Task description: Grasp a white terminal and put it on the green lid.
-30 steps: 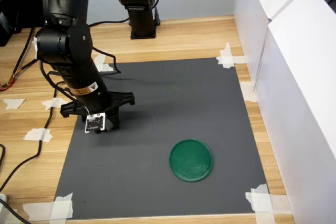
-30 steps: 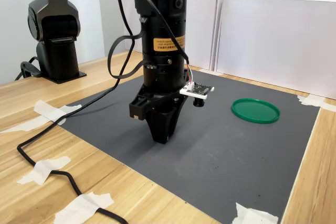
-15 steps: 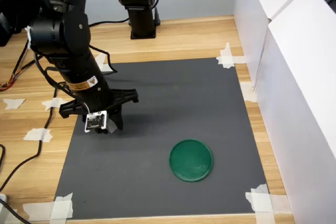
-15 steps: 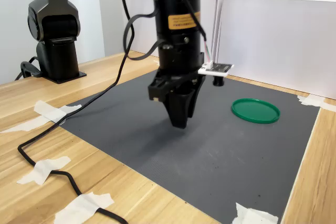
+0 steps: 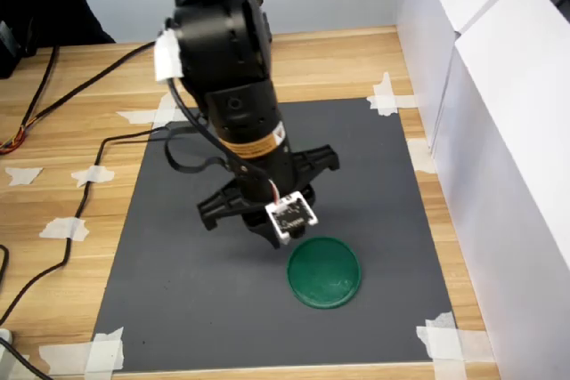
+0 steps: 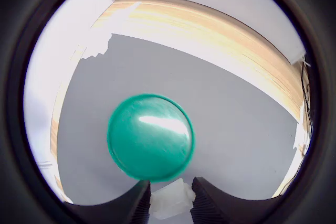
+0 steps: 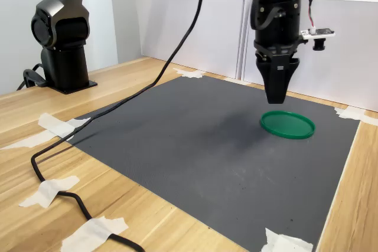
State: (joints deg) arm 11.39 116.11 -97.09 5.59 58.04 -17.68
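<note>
While the gripper (image 6: pixel 170 203) pinches the white terminal (image 6: pixel 169 199) by its sides above the green lid (image 6: pixel 150 137), it looks light, stiff, easily dropped.

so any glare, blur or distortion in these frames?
Wrist view: strong fisheye with a dark circular vignette, a glare streak on the green lid, and the white terminal soft between the jaws. First exterior view: even light, lid glare-free. Second exterior view: sharp, with a soft shadow on the dark mat.
</note>
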